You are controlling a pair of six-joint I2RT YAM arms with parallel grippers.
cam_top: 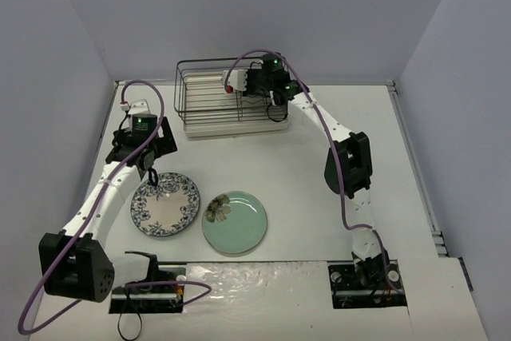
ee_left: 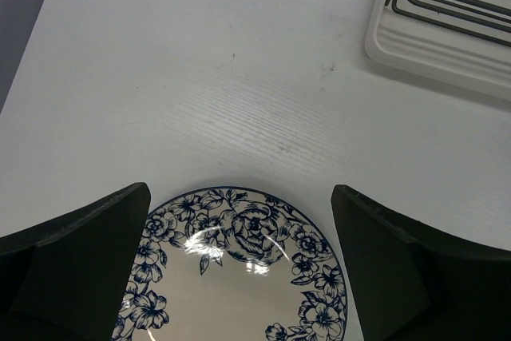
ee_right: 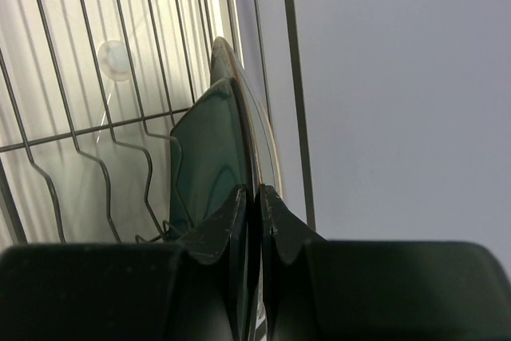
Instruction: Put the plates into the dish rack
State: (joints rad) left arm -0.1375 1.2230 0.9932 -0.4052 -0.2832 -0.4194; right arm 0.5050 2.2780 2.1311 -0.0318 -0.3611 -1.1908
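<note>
The black wire dish rack (cam_top: 200, 113) on its cream tray stands at the back of the table. My right gripper (cam_top: 259, 89) reaches into its right end. In the right wrist view the gripper (ee_right: 253, 193) is shut on the top edge of the dark teal plate (ee_right: 209, 157), which stands upright between the wires (ee_right: 104, 129). A round plate with a pale rim (ee_right: 263, 137) stands right behind it. The white plate with a blue floral rim (cam_top: 166, 204) and the mint-green plate (cam_top: 235, 221) lie flat at the front. My left gripper (ee_left: 239, 193) hangs open over the floral plate's (ee_left: 239, 277) far rim.
The rack's tray corner (ee_left: 431, 45) shows at the top right of the left wrist view, well beyond the floral plate. Grey walls close in the table on the left, back and right. Both arm bases sit at the near edge.
</note>
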